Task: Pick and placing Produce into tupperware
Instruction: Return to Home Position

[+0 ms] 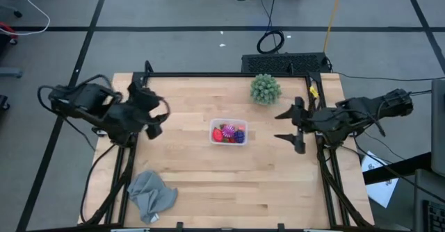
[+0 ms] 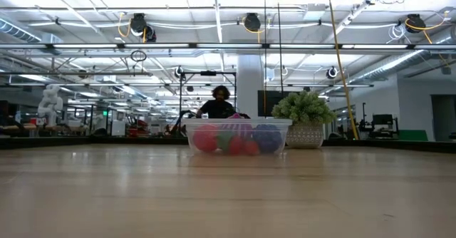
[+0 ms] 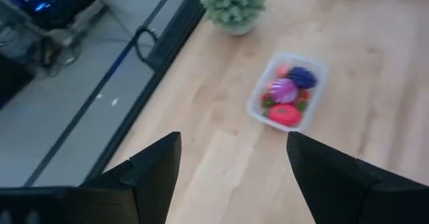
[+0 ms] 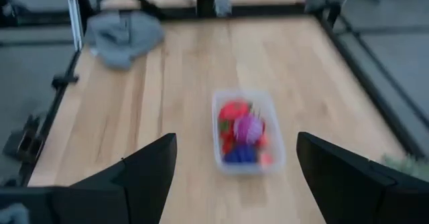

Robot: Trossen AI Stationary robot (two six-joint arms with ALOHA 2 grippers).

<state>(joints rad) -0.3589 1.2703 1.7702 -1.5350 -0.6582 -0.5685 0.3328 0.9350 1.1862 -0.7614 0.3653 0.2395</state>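
Observation:
The clear tupperware (image 1: 229,133) rests flat on its base at the middle of the table, with the produce (image 1: 228,132) inside: red, pink, striped magenta and dark purple pieces. It also shows in the low view (image 2: 238,135), the left wrist view (image 3: 287,92) and the right wrist view (image 4: 246,133). My left gripper (image 1: 154,112) hovers open over the table's left side. My right gripper (image 1: 290,129) hovers open at the right side. Both are well away from the container.
A green spiky ball plant (image 1: 265,89) stands near the far edge, right of centre. A crumpled grey cloth (image 1: 151,194) lies at the near left corner. Bare wood surrounds the container. A person (image 2: 219,104) sits in the room beyond the table.

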